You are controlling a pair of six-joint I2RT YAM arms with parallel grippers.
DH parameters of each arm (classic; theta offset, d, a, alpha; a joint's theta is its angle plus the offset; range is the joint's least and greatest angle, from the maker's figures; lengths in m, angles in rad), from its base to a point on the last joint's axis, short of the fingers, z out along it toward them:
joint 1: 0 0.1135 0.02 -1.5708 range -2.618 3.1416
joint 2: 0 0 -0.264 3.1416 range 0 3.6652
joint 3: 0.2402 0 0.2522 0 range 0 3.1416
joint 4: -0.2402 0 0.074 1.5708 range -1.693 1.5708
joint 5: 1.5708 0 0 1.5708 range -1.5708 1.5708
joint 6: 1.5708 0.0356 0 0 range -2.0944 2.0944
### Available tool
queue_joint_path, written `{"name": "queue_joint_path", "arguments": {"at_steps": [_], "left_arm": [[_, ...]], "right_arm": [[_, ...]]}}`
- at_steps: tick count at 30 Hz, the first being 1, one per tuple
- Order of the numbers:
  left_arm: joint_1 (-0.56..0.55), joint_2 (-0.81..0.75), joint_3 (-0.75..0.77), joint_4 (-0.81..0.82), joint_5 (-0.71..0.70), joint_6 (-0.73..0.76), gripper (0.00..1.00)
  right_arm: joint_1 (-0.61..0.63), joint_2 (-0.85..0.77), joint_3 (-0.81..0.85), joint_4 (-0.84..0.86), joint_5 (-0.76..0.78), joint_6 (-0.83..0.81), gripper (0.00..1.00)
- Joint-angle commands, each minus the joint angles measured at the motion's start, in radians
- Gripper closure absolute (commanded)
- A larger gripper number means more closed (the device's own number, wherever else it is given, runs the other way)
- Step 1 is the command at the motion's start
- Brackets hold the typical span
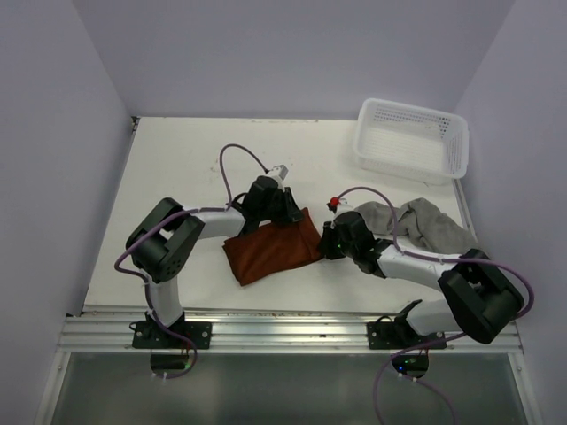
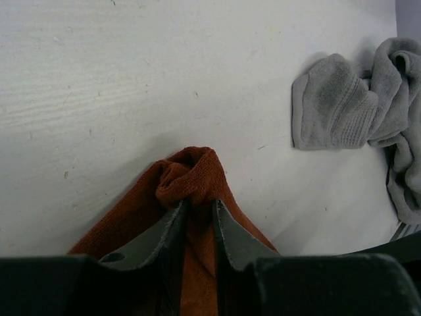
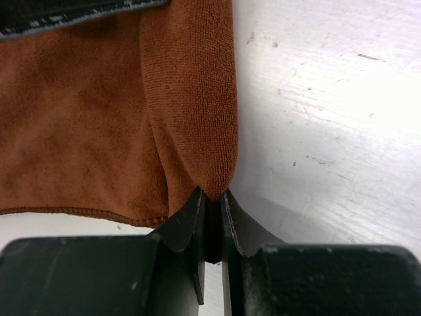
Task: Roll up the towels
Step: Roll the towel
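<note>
The rust-brown towel (image 1: 266, 252) lies flat in the middle of the table, its far right corner bunched up (image 2: 191, 172). My left gripper (image 1: 292, 211) sits at that corner; in the left wrist view its jaws (image 2: 200, 204) stand slightly open, with a fold of cloth between them. My right gripper (image 1: 325, 241) is at the towel's right edge. There its jaws (image 3: 212, 194) are nearly together and pinch the folded edge of the brown cloth (image 3: 99, 112). The grey towel (image 1: 430, 221) lies crumpled to the right, beside the right arm, and also shows as a grey heap (image 2: 335, 105).
A white mesh basket (image 1: 407, 170) stands at the back right corner. Walls close the table in on the left, back and right. A metal rail (image 1: 292, 323) runs along the near edge by the arm bases.
</note>
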Motion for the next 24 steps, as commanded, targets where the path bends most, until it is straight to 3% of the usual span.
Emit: {"name": "queue_joint_path", "arguments": {"at_steps": [1,13,24], "left_arm": [[-0.002,-0.016,0.069,-0.026,-0.003,-0.003,0.75],[-0.002,-0.059,0.082,-0.091,-0.005,0.002,0.69],[-0.001,-0.138,0.066,-0.158,-0.064,0.029,0.67]], "right_arm": [[0.021,-0.043,0.052,-0.088,0.091,-0.091,1.00],[0.191,0.009,0.150,-0.206,0.352,-0.180,1.00],[0.235,0.030,0.173,-0.242,0.486,-0.156,1.00]]}}
